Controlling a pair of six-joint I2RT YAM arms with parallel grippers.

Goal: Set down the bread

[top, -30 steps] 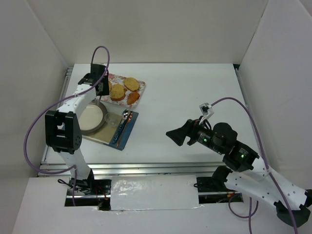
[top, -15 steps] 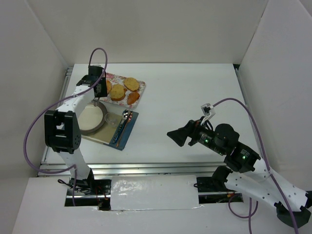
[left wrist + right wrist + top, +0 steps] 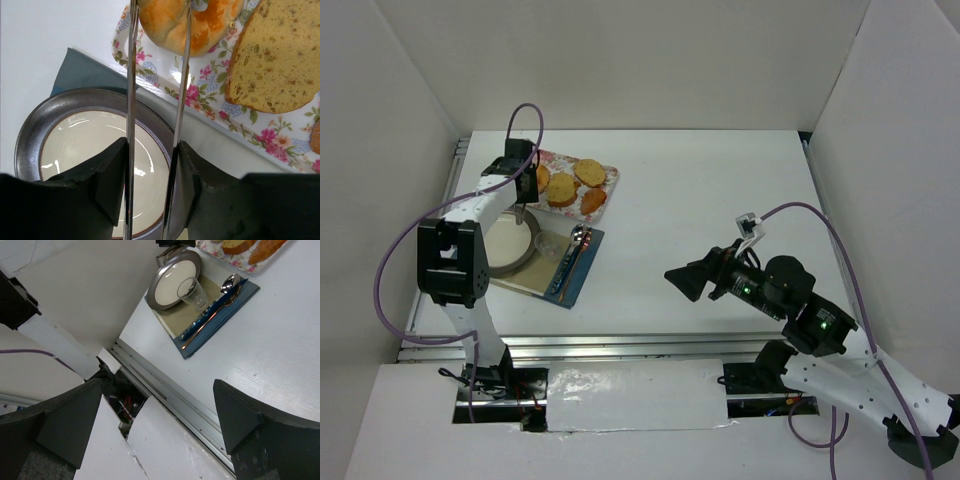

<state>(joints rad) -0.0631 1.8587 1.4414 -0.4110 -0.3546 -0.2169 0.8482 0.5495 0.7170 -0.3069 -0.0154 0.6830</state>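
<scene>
Though white as its walls (image 3: 620, 70), a table (image 3: 720, 190) with bread (image 3: 160, 22) and flowered tray (image 3: 210, 77).

1. The plate (image 3: 27, 145) has a dull grey metallic-looking rim and glossy cream centre.
2. The bread (image 3: 160, 25) has a smooth, faintly shiny crust.
3. The slice (image 3: 280, 55) looks rough and porous.
</scene>
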